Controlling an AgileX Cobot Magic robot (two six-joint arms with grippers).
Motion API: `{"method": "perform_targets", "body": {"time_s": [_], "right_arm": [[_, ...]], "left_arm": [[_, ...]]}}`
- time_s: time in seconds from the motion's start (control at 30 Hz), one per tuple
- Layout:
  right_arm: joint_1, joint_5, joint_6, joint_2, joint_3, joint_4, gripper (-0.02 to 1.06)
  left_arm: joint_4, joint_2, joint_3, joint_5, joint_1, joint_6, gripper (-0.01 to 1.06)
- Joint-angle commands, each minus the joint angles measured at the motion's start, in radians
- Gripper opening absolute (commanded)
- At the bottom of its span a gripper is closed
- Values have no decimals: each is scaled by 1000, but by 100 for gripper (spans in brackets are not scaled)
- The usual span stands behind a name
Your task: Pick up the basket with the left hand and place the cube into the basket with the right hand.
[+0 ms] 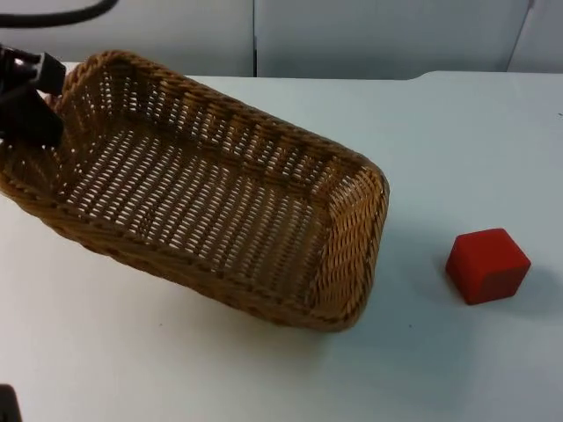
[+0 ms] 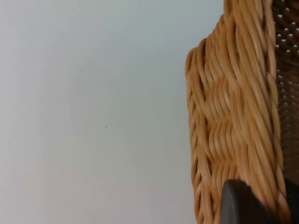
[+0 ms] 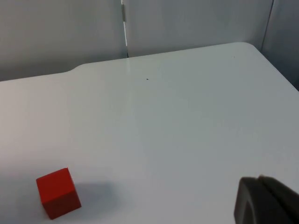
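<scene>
My left gripper [image 1: 35,114] is clamped on the basket [image 1: 202,202] rim at its far left end; basket looks tilted, probably partly lifted. One red cube [image 1: 488,265] sits on the table [image 1: 457,123], right of the basket, untouched. My right gripper [image 3: 266,200] waits above the table; can't tell its opening. Cube grab and drop left. One basket, one cube.
</scene>
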Motion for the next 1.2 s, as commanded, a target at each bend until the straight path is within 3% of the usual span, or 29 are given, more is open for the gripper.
{"method": "perform_targets", "body": {"time_s": [0.0,0.3,0.77,1.17], "right_arm": [[-5,-8,1,0,1,-5,0],[-5,-8,1,0,1,-5,0],[-5,-8,1,0,1,-5,0],[-5,-8,1,0,1,-5,0]], "left_arm": [[-63,-22,1,62,20,-17,0],[-254,-24,1,161,28,89,0],[-317,-26,1,211,76,113,0],[-333,-26,1,198,75,125,0]]}}
